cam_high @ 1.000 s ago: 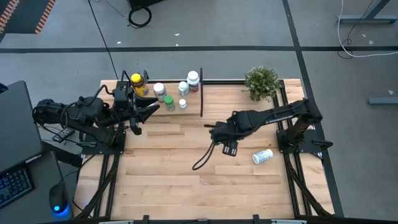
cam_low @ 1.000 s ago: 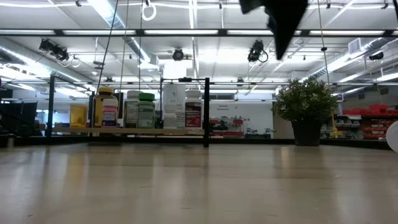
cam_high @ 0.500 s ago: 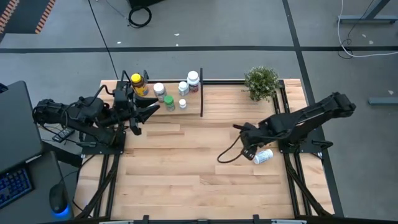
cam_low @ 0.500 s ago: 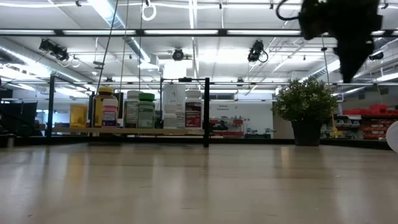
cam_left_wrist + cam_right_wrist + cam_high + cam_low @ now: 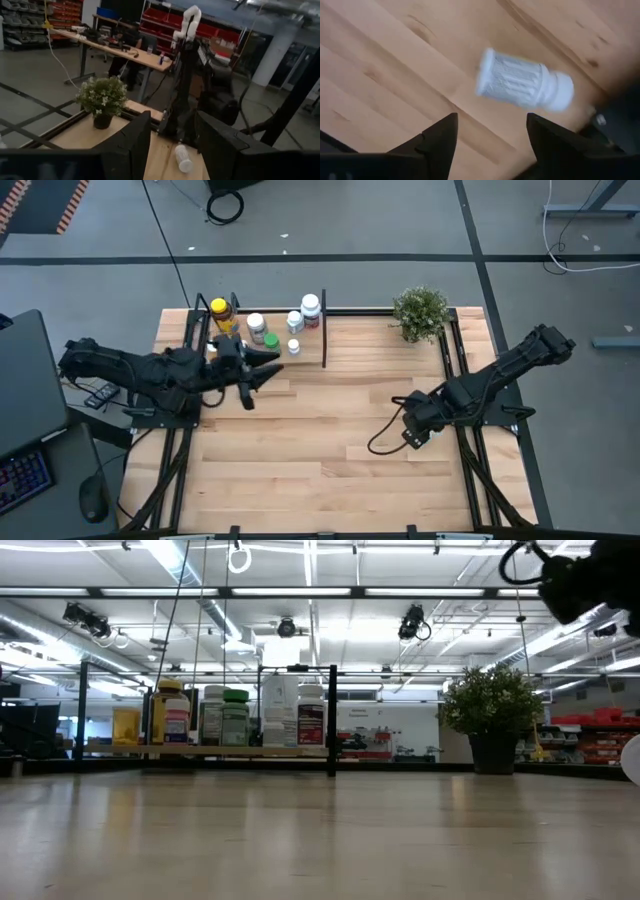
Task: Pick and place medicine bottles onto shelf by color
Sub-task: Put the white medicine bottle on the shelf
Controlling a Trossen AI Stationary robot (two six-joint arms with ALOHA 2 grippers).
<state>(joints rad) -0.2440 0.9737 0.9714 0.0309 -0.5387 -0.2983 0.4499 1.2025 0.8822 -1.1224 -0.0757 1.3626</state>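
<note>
Right gripper fingers apart, nothing held; hangs over a white bottle lying on its side on the table, near the right edge; left gripper part open, empty, just beside the shelf; other bottles stand on the shelf; potted plant at back right.
</note>
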